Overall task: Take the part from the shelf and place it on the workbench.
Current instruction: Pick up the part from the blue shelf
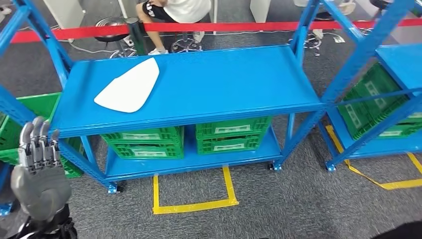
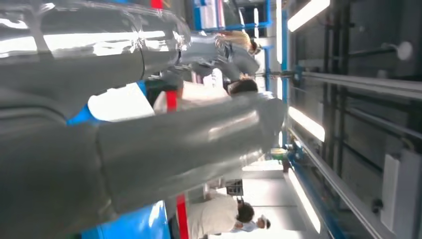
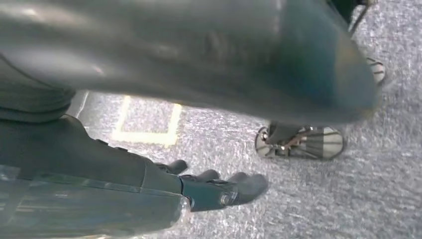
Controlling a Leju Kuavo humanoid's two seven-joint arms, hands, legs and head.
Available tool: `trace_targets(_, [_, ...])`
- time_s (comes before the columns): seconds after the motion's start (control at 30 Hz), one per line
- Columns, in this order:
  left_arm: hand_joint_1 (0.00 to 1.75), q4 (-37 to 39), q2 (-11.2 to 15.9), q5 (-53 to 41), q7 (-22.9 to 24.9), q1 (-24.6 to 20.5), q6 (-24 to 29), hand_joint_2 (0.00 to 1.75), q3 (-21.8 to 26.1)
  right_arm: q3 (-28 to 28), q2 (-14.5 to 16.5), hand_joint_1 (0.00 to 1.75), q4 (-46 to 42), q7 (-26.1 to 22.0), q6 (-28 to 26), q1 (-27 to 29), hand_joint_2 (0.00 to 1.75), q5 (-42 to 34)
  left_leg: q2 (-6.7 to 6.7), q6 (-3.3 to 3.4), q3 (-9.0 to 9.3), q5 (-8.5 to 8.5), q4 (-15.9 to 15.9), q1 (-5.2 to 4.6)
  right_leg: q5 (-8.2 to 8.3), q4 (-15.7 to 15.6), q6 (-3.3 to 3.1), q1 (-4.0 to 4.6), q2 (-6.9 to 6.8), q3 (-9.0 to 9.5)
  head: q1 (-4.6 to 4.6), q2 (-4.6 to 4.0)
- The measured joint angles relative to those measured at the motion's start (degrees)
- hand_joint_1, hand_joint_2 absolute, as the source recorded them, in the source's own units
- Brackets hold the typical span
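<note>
The part, a flat white panel (image 1: 127, 85), lies on the left half of the blue shelf's top board (image 1: 224, 84). My left hand (image 1: 40, 167) is raised at the lower left, in front of the shelf's left corner and below the panel, its fingers straight, apart and holding nothing. In the left wrist view its thick grey thumb and fingers (image 2: 149, 144) are in front of the white panel (image 2: 119, 102). My right hand (image 3: 209, 189) hangs over the grey carpet with dark fingers stretched out, nothing in them.
Green crates (image 1: 189, 139) stand on the lower shelf board. A second blue shelf (image 1: 393, 74) with green crates is at the right. A yellow tape square (image 1: 191, 201) marks the floor. Behind a red barrier tape (image 1: 224, 27) a person (image 1: 174, 12) sits on a stool.
</note>
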Motion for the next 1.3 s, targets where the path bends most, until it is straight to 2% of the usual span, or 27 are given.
trace_targets(0.07, [0.00,-0.1,0.0,0.0,0.0,0.1,0.0,0.00,0.0,0.0,0.1,0.00,0.0,0.0,0.0,0.0,0.00,0.1,0.06,0.66,0.90,-0.04,-0.6,0.04,-0.67,0.7,0.47,-0.08,-0.35,-0.02,0.32,0.00])
trace_targets(0.1, [0.00,-0.1,0.1,0.0,0.0,0.1,0.1,0.00,0.0,0.0,0.1,0.00,0.0,0.0,0.0,0.0,0.00,0.1,0.19,0.93,1.58,-0.15,-1.1,0.11,-1.61,2.7,0.66,-0.07,-0.60,-0.88,0.52,0.00])
trace_targets(0.13, [0.00,-0.2,0.1,0.0,0.0,0.1,0.1,0.00,0.0,0.0,0.2,0.00,0.0,0.0,0.0,-0.1,0.00,0.1,0.37,1.23,2.25,-0.34,-1.5,0.14,-2.99,6.2,0.79,-0.03,-0.85,-2.71,0.81,-0.01])
trace_targets(0.2, [0.00,-0.2,0.1,0.0,0.0,0.1,0.1,0.00,0.0,0.0,0.3,0.00,0.0,0.0,0.0,-0.1,0.00,0.1,0.64,1.65,3.29,-0.92,-2.0,0.02,-5.57,14.9,0.87,0.04,-1.01,-8.07,1.44,-0.01])
trace_targets(0.23, [0.00,-0.2,0.1,-0.1,0.0,0.2,0.1,0.00,0.0,0.1,0.3,0.00,0.0,0.0,0.0,0.0,0.00,0.2,0.66,1.76,3.85,-1.28,-2.2,-0.06,-5.62,17.7,0.79,0.06,-1.03,-10.29,1.76,0.00])
trace_targets(0.27, [0.00,-0.2,0.1,-0.3,0.1,0.3,0.1,0.00,0.0,0.1,0.4,0.00,0.0,0.0,0.0,0.1,0.00,0.2,0.61,1.77,4.50,-1.65,-2.4,-0.15,-4.36,18.3,0.57,0.11,-1.03,-11.53,2.06,0.00])
trace_targets(0.3, [0.00,-0.2,0.1,-0.5,0.1,0.3,0.2,0.00,0.0,0.2,0.4,0.00,0.0,0.0,0.0,0.2,0.00,0.2,0.51,1.73,5.23,-2.01,-2.6,-0.23,-1.85,16.6,0.24,0.21,-1.03,-11.74,2.37,0.00])
trace_targets(0.37, [0.00,-0.2,0.1,-1.2,0.3,0.3,0.3,0.00,0.0,0.4,0.3,0.00,0.0,0.0,0.0,0.3,0.00,0.2,0.27,1.49,6.49,-2.66,-3.2,-0.32,4.80,8.8,-0.83,0.74,-1.01,-10.22,2.84,-0.01])
trace_targets(0.4, [0.00,-0.2,0.1,-1.5,0.5,0.3,0.3,0.00,0.0,0.5,0.2,0.00,0.0,0.0,0.0,0.4,0.00,0.2,0.09,1.27,6.84,-2.90,-3.4,-0.37,7.12,5.5,-1.30,1.02,-1.01,-9.43,2.88,0.00])
trace_targets(0.43, [0.00,-0.2,0.1,-1.8,0.7,0.3,0.3,0.00,-0.1,0.6,0.1,0.00,0.0,0.0,0.0,0.5,0.00,0.2,-0.11,1.05,7.01,-3.21,-3.5,-0.41,8.46,3.3,-1.56,1.19,-1.02,-8.89,2.91,0.00])
trace_targets(0.5, [0.00,-0.2,0.2,-2.3,1.0,0.3,0.3,0.00,-0.2,0.6,0.2,0.00,0.1,0.0,0.0,0.6,0.00,0.2,-0.45,0.83,7.02,-3.60,-3.3,-0.49,8.13,2.2,-0.78,1.14,-1.04,-8.42,2.83,0.00])
trace_targets(0.57, [0.00,-0.2,0.3,-2.7,1.2,0.2,0.3,0.00,-0.2,0.7,0.4,0.00,0.1,0.0,0.0,0.4,0.00,0.2,-0.53,0.81,6.97,-3.82,-3.2,-0.56,7.02,1.6,-0.03,0.95,-0.98,-8.01,2.78,-0.01])
trace_targets(0.67, [0.00,-0.2,0.3,-2.7,1.4,0.2,0.3,0.00,-0.2,0.8,0.5,0.00,0.1,0.0,0.0,0.1,0.00,0.2,-0.44,0.67,7.02,-3.87,-3.2,-0.72,6.16,1.1,-0.26,0.77,-0.75,-7.68,2.36,0.00])
trace_targets(0.9, [0.00,0.3,0.3,-2.2,1.3,0.1,0.3,0.00,-0.5,1.0,0.7,0.00,0.1,0.1,0.0,0.1,0.00,0.3,-0.36,0.51,7.54,-3.98,-4.0,-0.67,5.78,1.1,-0.76,0.89,-0.58,-7.50,1.11,-0.01])
trace_targets(1.3, [0.00,0.3,0.3,-1.2,1.2,0.1,0.3,0.00,-0.6,1.0,0.7,0.00,0.1,0.1,0.0,0.0,0.00,0.6,-0.40,0.35,7.89,-4.10,-4.2,-0.86,5.82,1.0,-0.86,0.69,-0.63,-7.11,1.09,0.00])
